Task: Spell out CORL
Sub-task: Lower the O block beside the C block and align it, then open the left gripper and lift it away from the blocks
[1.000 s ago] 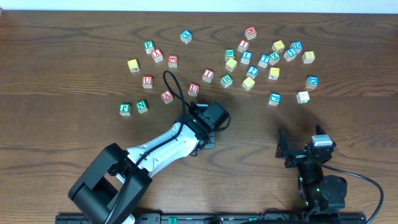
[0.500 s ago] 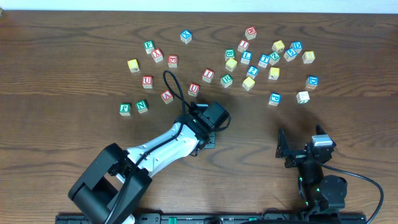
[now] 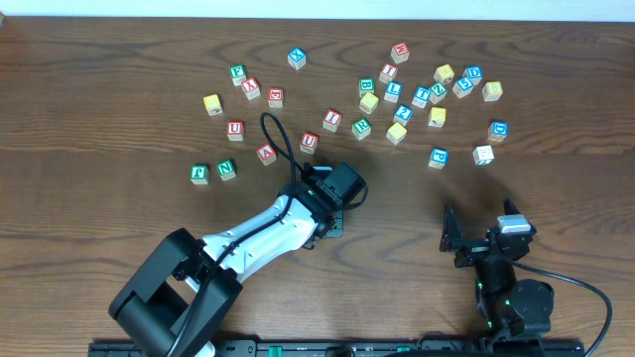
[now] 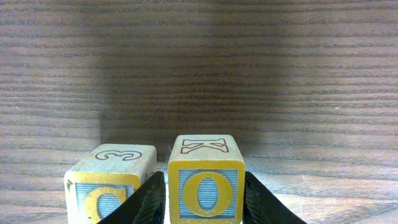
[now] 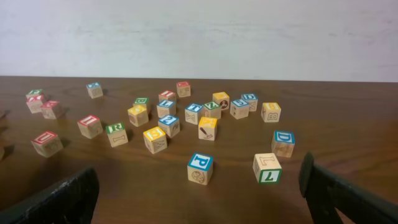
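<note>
In the left wrist view a yellow O block [image 4: 206,186] sits between my left gripper's [image 4: 205,202] two black fingers, which have loosened around it. A yellow C block [image 4: 111,182] stands on the table just left of it, almost touching. In the overhead view my left gripper [image 3: 332,212] covers both blocks. My right gripper [image 3: 484,238] is open and empty at the near right. In the right wrist view [image 5: 199,193] its fingers are spread wide, with a green R block [image 5: 115,132] and a white L block [image 5: 267,167] ahead of them.
Several loose letter blocks are scattered across the far half of the table, from a green pair [image 3: 213,171] at the left to a cluster [image 3: 427,94] at the right. A blue P block [image 5: 200,168] lies nearest the right gripper. A black cable [image 3: 278,139] loops above the left arm.
</note>
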